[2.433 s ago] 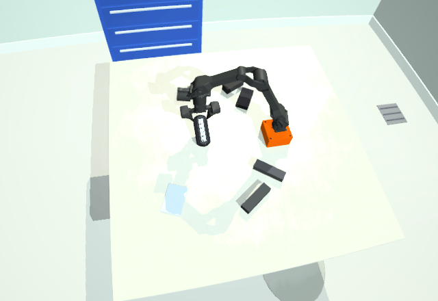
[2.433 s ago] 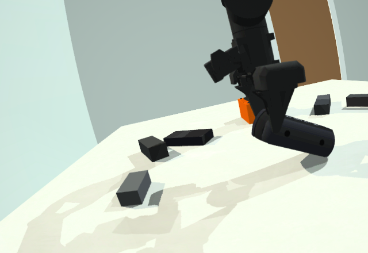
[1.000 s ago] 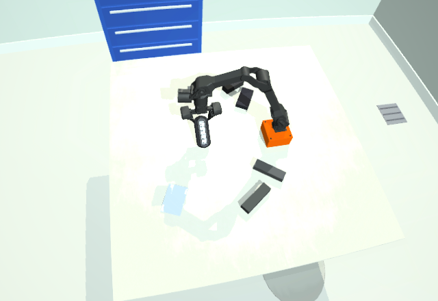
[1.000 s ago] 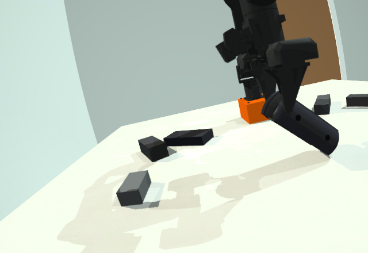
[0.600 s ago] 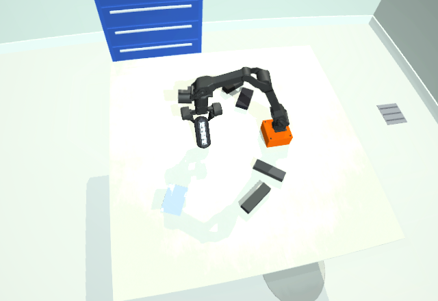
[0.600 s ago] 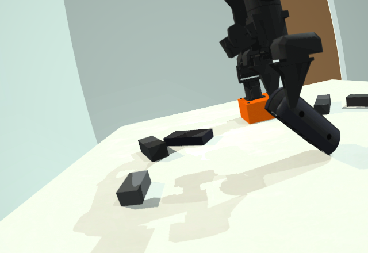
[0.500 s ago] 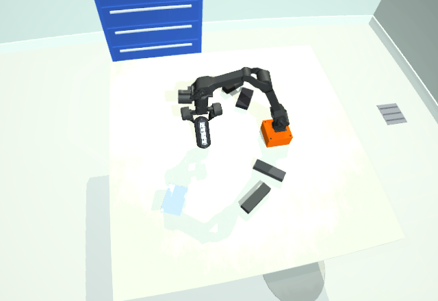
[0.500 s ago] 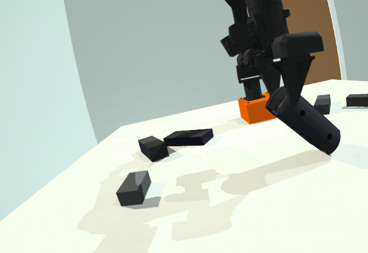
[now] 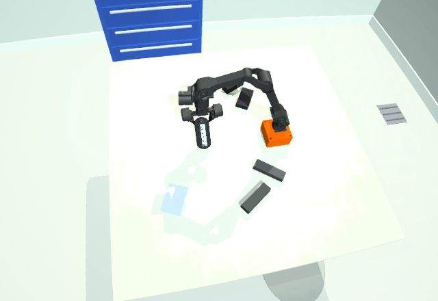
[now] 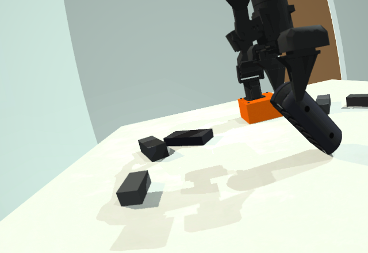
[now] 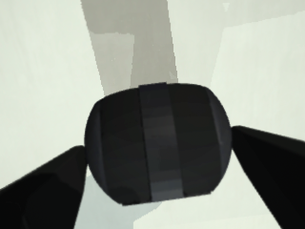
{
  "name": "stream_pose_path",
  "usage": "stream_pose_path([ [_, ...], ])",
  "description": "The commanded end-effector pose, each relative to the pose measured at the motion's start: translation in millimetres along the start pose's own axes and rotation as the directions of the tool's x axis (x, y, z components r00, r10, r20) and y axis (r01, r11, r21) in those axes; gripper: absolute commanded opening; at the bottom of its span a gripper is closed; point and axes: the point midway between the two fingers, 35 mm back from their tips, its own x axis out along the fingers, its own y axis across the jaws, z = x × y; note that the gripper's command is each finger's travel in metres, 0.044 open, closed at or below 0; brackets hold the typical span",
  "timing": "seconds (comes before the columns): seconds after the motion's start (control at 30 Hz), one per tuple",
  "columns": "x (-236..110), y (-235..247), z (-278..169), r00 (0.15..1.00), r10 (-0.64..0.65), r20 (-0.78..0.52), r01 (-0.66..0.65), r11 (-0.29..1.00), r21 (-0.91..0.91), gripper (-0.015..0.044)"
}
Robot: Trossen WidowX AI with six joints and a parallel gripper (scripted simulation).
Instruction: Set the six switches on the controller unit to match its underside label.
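The dark grey controller unit [image 9: 203, 138] [image 10: 318, 125] [image 11: 157, 119] is long with rounded ends. My gripper [image 9: 202, 118] [image 11: 158, 144] is shut on its upper end, with one finger on each side. The unit hangs tilted, and its lower end is at or just above the white bench [image 9: 318, 79] [image 10: 267, 214]. In the top view a white label strip shows on the face that is turned up; its squares are too small to read. The switches are hidden in that view. In the exterior view one finger [image 10: 298, 77] crosses the unit's side, and the other finger is hidden.
The arm's orange base [image 9: 277, 133] [image 10: 255, 108] stands to the right of the unit. Dark grey blocks lie on the bench: two in front of the base [image 9: 269, 169] [image 9: 254, 197], three under or beside the arm [image 9: 243, 98]. A blue drawer cabinet [image 9: 152, 15] stands behind the bench.
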Motion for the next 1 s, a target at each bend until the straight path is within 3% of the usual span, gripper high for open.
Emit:
stream_pose_path([
  [0.0,-1,1,-10,1.0,0.002,-0.015,-0.002,1.0,-0.007,0.0336],
  [0.97,-8,1,-33,1.0,0.002,-0.017,-0.002,1.0,-0.007,0.0338],
])
